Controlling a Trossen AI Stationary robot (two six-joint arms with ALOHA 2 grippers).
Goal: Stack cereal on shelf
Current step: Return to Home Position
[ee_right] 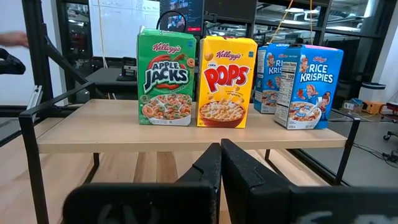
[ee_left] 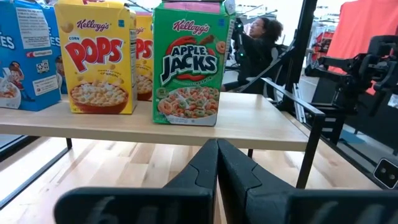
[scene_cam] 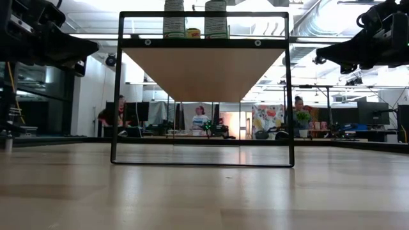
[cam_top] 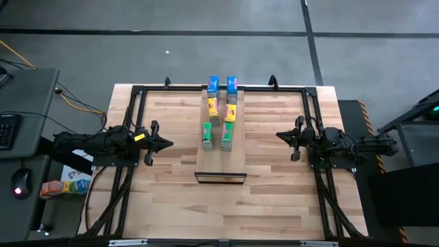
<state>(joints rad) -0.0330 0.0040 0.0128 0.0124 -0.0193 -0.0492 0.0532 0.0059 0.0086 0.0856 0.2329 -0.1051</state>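
Several small cereal boxes stand upright on their bases in two rows on the pale shelf (cam_top: 221, 161). Two blue ones (cam_top: 213, 84) are at the far end, two yellow (cam_top: 213, 107) in the middle, and two green (cam_top: 206, 135) nearest. The shelf is a raised board on a black frame (scene_cam: 202, 89). My left gripper (cam_top: 168, 144) hangs shut, level, left of the shelf, facing the green Apple Jacks box (ee_left: 186, 62). My right gripper (cam_top: 280, 135) hangs shut to the right, facing the green (ee_right: 166, 78), yellow (ee_right: 227, 81) and blue boxes (ee_right: 308, 87). Neither touches anything.
A black rail frame (cam_top: 137, 92) runs round the butcher-block tabletop. The near half of the table in front of the shelf is bare wood (cam_top: 219, 213). A desk with a mouse (cam_top: 20, 184) and coloured blocks (cam_top: 65, 184) lies off the left edge. People sit in the room behind (scene_cam: 200, 118).
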